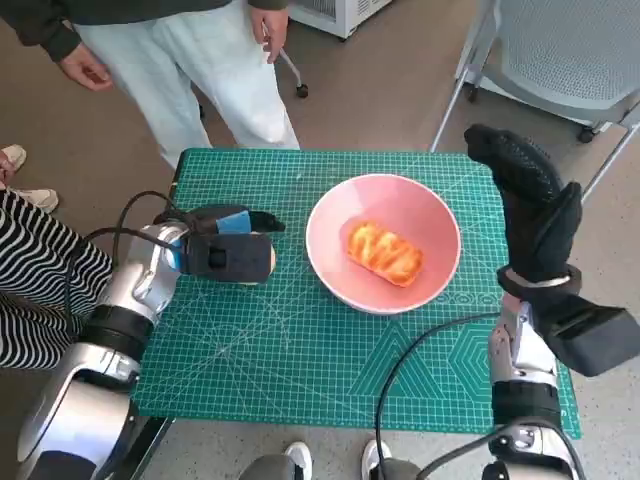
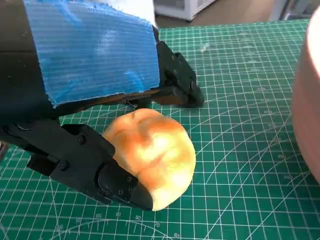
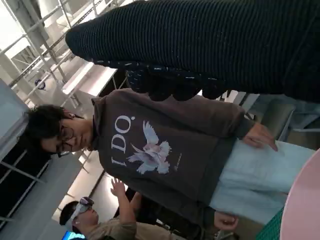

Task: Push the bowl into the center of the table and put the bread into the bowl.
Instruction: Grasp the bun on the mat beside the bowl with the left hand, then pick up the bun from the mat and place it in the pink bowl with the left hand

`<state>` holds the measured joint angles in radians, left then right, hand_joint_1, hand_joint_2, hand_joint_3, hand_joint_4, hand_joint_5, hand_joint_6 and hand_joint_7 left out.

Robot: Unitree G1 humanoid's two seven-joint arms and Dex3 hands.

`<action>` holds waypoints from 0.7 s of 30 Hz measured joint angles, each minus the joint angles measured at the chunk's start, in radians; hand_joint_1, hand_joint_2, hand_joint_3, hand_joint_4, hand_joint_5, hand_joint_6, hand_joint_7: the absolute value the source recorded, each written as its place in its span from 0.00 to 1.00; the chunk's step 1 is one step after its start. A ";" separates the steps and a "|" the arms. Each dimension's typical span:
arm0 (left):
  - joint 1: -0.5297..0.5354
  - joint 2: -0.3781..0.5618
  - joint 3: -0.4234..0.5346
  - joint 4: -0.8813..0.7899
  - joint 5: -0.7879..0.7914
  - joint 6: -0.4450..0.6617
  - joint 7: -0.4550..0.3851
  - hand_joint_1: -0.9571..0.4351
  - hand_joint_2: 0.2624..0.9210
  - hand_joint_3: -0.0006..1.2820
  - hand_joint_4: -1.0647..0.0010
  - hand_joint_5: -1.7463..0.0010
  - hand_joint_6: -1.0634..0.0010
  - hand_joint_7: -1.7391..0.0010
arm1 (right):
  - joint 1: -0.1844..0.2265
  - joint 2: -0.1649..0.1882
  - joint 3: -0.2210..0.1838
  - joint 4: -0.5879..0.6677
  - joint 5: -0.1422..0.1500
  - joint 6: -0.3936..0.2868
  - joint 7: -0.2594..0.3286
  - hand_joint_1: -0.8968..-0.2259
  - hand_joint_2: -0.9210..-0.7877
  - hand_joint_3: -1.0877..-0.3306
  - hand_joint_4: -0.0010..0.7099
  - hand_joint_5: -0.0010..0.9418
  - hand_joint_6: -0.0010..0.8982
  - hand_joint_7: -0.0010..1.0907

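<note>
1. Nearest the camera: two pale forearms rising from below, with black cables looping over the green cutting mat that covers the worktop; white grid and angle lines printed on the mat, with small numerals along the scale too small to read.
2. Left robot hand, blue tape on its back, lying low on the mat left of centre; black fingers closed round a round golden bread roll, thumb side and finger side both touching it, roll resting on the mat.
3. Right robot hand in black knitted glove, raised above the mat's right edge, fingers straight and together, holding nothing.
4. Pink bowl upright near the mat's centre, between the two hands; a glazed, braided bread lying inside on its bottom.
5. Striped fabric at the left edge; shoe tips at the bottom edge.
6. Beyond the worktop: brown floor, a grey mesh chair at upper right, a white unit at the top.
7. Person standing at the far edge in pale trousers; dark sweatshirt printed "I DO." above a winged figure; second person seated behind.
</note>
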<state>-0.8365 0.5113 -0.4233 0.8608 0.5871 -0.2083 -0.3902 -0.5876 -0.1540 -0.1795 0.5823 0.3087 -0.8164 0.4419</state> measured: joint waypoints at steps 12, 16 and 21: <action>-0.003 0.023 -0.004 0.023 0.000 -0.062 -0.013 0.69 1.00 0.07 0.38 0.29 0.42 0.34 | 0.001 0.000 0.000 -0.004 0.001 0.000 0.000 0.39 0.00 0.57 0.26 0.01 0.00 0.60; -0.003 0.027 -0.002 0.026 -0.002 -0.066 -0.018 0.69 0.99 0.07 0.39 0.27 0.41 0.36 | 0.001 0.000 0.000 -0.004 0.001 0.001 0.000 0.39 0.00 0.58 0.26 0.01 0.00 0.60; -0.003 0.030 0.001 0.026 -0.003 -0.065 -0.023 0.69 0.99 0.07 0.37 0.28 0.42 0.36 | 0.001 0.002 0.002 -0.004 0.001 0.001 0.000 0.39 0.00 0.58 0.26 0.00 0.00 0.60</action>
<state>-0.8393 0.5413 -0.4221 0.8863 0.5838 -0.2736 -0.4132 -0.5870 -0.1524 -0.1779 0.5785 0.3099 -0.8155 0.4420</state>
